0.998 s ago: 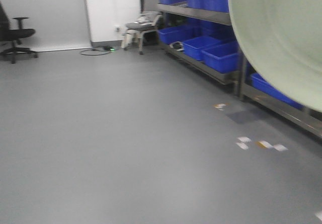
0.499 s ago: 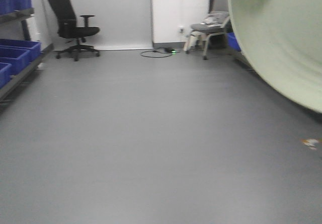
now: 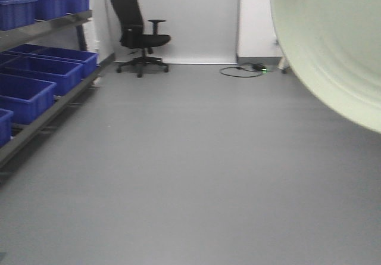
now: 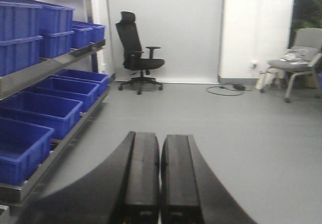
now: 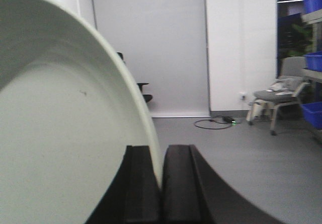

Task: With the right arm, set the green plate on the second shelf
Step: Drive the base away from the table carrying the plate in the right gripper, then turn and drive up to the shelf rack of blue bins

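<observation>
While the gray floor (image 3: 196, 175) spans the room, a shelf rack (image 3: 50, 27) holding blue bins (image 3: 24, 95) stands along its left side. A black office chair (image 3: 140, 36) stands near the far wall. The green plate (image 5: 60, 133) is held on edge in the air. The right gripper (image 5: 161, 171) has its fingers clamped on the plate's rim. The left gripper (image 4: 160, 158) has its fingers pressed together.
</observation>
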Robot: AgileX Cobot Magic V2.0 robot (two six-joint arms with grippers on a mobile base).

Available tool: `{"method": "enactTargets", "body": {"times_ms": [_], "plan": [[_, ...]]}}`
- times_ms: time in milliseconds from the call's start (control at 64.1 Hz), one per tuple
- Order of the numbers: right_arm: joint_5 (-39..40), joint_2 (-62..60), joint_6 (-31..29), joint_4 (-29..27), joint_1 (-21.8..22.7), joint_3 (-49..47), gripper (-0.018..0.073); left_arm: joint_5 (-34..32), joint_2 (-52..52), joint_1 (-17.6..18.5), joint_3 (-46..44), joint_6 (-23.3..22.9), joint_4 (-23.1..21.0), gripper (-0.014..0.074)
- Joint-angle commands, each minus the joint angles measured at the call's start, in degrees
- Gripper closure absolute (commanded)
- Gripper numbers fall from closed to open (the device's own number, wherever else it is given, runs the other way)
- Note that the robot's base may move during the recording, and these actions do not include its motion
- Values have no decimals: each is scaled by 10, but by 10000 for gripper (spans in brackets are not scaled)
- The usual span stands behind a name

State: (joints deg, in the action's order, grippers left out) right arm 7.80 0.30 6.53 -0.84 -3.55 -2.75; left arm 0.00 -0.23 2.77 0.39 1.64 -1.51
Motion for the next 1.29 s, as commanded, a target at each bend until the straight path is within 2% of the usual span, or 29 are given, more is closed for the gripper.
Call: {"method": "enactTargets", "body": {"times_ms": [0,1279], "plan": [[59,6,4,-5,0,-19,506,-46,-10,2,23,-1,-4,466],[58,6,4,-5,0,-19,506,-46,-10,2,23,-1,-4,466]]}}
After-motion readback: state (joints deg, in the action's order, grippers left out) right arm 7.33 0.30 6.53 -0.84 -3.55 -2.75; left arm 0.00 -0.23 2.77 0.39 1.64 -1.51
